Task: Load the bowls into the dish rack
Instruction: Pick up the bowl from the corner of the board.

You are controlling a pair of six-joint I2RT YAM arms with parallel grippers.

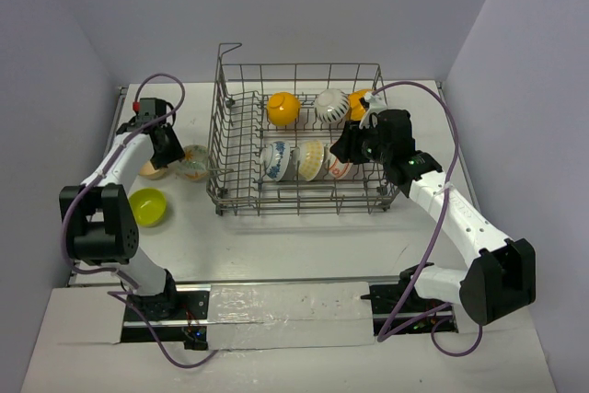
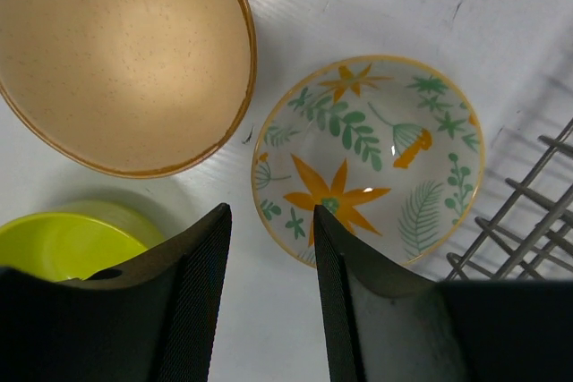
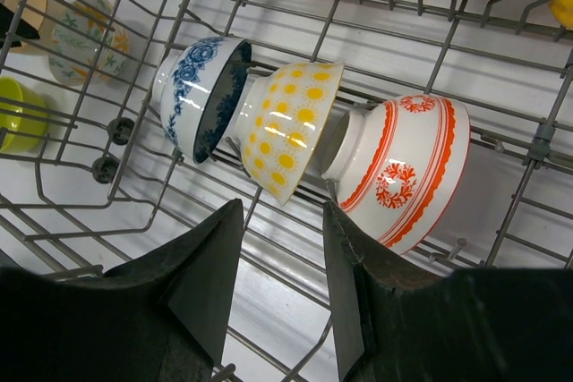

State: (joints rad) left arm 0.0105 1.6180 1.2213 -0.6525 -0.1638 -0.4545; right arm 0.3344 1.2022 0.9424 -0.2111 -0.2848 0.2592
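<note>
The grey wire dish rack (image 1: pixel 241 192) stands mid-table. In it rest an orange-yellow bowl (image 1: pixel 282 109), a white striped bowl (image 1: pixel 330 106) and a second orange one (image 1: pixel 359 103) at the back. In front lie the blue-patterned (image 3: pixel 192 96), yellow-dotted (image 3: pixel 291 127) and red-and-white (image 3: pixel 407 163) bowls on their sides. Left of the rack sit a tan bowl (image 2: pixel 116 51), a floral bowl (image 2: pixel 376 154) and a lime green bowl (image 2: pixel 54 243). My left gripper (image 2: pixel 269 221) hangs open over the floral bowl's near rim, holding nothing. My right gripper (image 3: pixel 282 216) is open above the rack floor, just before the front row.
The rack's raised corner handle (image 1: pixel 228 47) stands at its back left. Rack wires (image 2: pixel 528 221) lie close to the right of the floral bowl. Grey walls enclose the table on three sides.
</note>
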